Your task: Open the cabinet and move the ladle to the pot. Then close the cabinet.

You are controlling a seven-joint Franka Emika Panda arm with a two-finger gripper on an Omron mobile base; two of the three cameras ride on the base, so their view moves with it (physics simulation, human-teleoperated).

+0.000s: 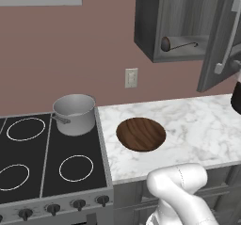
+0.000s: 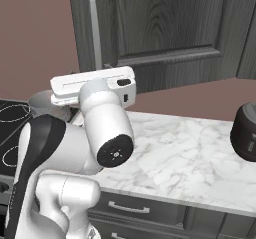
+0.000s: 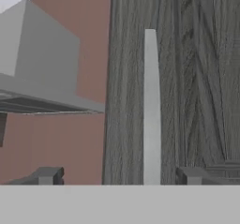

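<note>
The gripper [image 3: 117,176] stands wide open in front of the cabinet [image 1: 188,17] door's handle [image 3: 150,106] without touching it. Further off, the pot [image 1: 74,113] sits on the stove [image 1: 47,163]. The ladle [image 1: 176,44] lies on the cabinet shelf, seen from the left base view.

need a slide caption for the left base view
Cabinet door swung open, ladle lying inside on its shelf; pot waits on the stove.

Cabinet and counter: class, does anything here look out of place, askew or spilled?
Nothing is spilled or damaged. The cabinet door stands open, with the ladle lying on its shelf, as the task requires. The pot sits upright on the stove.
</note>
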